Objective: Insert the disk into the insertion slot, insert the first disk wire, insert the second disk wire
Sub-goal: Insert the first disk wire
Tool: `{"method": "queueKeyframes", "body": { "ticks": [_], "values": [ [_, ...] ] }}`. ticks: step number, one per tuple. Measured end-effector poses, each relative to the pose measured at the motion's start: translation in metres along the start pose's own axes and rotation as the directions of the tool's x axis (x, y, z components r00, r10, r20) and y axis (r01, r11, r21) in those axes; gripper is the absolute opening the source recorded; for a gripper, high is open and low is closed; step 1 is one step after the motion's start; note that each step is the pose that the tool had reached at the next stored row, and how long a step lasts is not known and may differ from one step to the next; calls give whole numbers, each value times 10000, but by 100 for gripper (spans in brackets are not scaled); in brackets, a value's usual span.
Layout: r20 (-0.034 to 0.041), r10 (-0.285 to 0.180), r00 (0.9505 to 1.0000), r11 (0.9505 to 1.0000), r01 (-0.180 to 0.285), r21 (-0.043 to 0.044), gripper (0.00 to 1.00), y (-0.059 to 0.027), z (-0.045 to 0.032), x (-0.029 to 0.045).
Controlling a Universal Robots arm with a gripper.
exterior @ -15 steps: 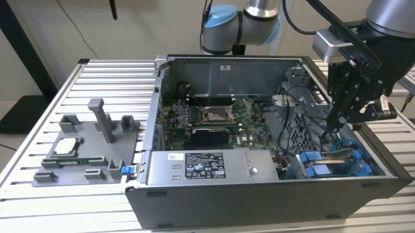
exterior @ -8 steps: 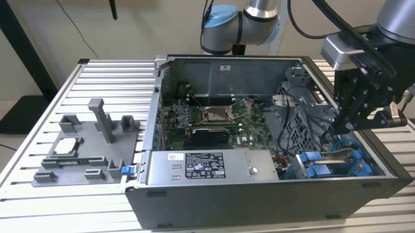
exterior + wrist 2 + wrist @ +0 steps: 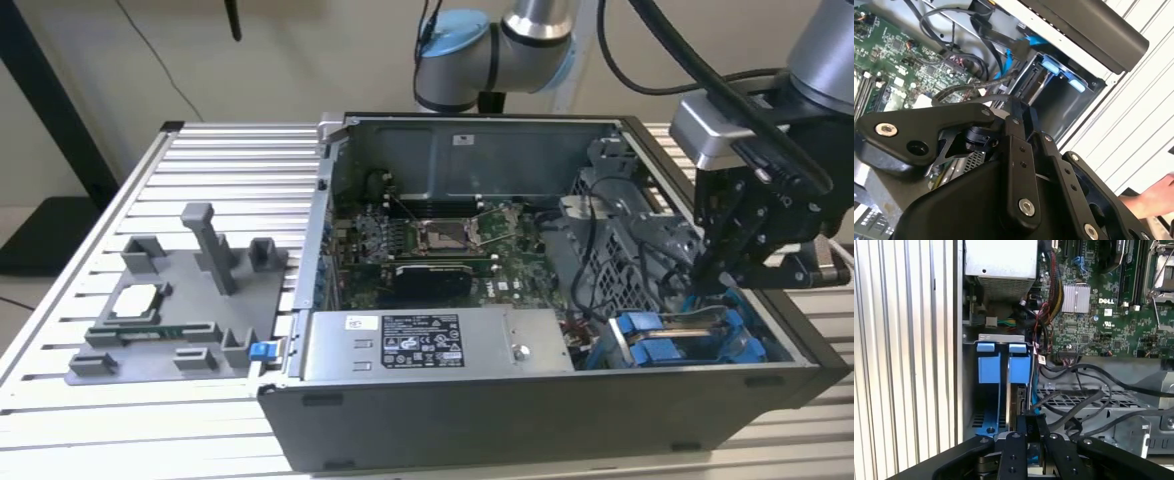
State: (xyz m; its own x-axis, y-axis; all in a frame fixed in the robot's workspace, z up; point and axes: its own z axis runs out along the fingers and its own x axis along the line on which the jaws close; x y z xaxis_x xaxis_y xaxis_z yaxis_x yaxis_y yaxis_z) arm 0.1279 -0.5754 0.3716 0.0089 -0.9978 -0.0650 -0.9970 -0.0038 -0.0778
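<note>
Tool (image 3: 710, 272) hangs from the arm's bent wrist, pointing down into the open grey computer case (image 3: 534, 420) at the exterior view's right; apart or clamped, I cannot tell. Just beneath it, the silver-grey disk in its bright blue carrier (image 3: 1018, 371) stands in the grey metal insertion slot (image 3: 1001, 336). Beyond lies the green motherboard (image 3: 447, 240).

The gripper (image 3: 717, 280) hangs just above the case's (image 3: 534, 425) blue carriers (image 3: 663, 347).
</note>
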Motion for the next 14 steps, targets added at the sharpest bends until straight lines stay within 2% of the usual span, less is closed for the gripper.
{"method": "queueKeyframes", "body": {
  "ticks": [6,8,9,11,14],
  "values": [
    [1,3,10000,10000,-3,-46,0,-2,56,65],
    [-16,4,10000,9999,-5,-101,0,-11,66,72],
    [-38,6,10000,9999,-7,-154,0,-19,67,73],
    [-115,11,9999,9994,-15,-335,0,-51,69,74],
    [-185,24,9998,9974,-37,-718,0,-148,80,75]
  ]
}}
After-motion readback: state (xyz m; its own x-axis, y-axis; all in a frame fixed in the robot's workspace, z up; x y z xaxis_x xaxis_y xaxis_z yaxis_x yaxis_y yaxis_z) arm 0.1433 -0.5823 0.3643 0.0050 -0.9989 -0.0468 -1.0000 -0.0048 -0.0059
